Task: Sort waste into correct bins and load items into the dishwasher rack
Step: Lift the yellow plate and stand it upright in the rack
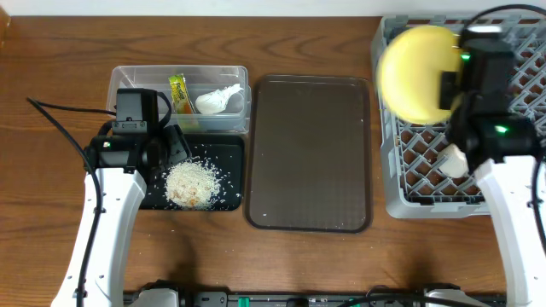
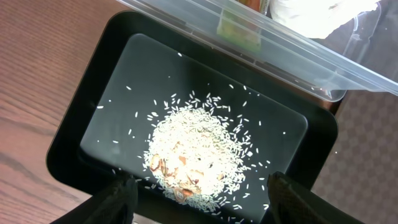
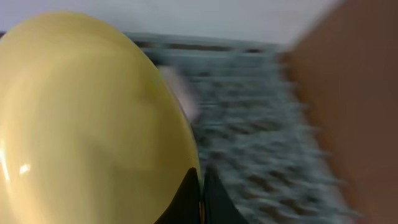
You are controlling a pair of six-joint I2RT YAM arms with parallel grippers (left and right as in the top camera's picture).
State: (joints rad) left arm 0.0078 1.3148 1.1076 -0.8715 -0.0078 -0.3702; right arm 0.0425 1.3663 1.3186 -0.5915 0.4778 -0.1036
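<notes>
Right gripper pinches plate by rim, held above rack, likely so you can lower it in; left gripper fingers wide, hovering over rice in black tray

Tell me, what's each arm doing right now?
Left gripper open, over rice in black tray. Right gripper shut on yellow plate, above dishwasher rack. White object in rack below the arm.
</notes>
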